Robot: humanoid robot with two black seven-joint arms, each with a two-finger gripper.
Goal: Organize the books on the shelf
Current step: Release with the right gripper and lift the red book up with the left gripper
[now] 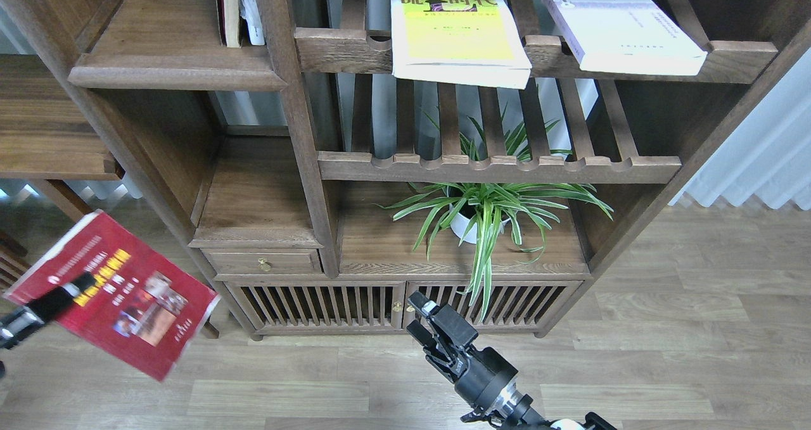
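My left gripper (60, 294) is shut on the dark red book (133, 303) and holds it face up in the air at the far left, low in front of the bookcase. The yellow-green book (456, 28) lies flat on the upper slatted rack and overhangs its front rail. The white-lavender book (624, 31) lies tilted on the same rack to the right. The solid shelf board (171, 44) is at the upper left, with a few upright books (237, 9) at its right end. My right gripper (426, 315) is empty at the bottom centre, its fingers slightly apart.
A potted spider plant (485, 211) stands on the cabinet top under the lower slatted rack (500, 164). A small drawer (263, 262) and slatted cabinet doors (355, 303) sit below. A white curtain (760, 164) hangs at right. Wood floor lies in front.
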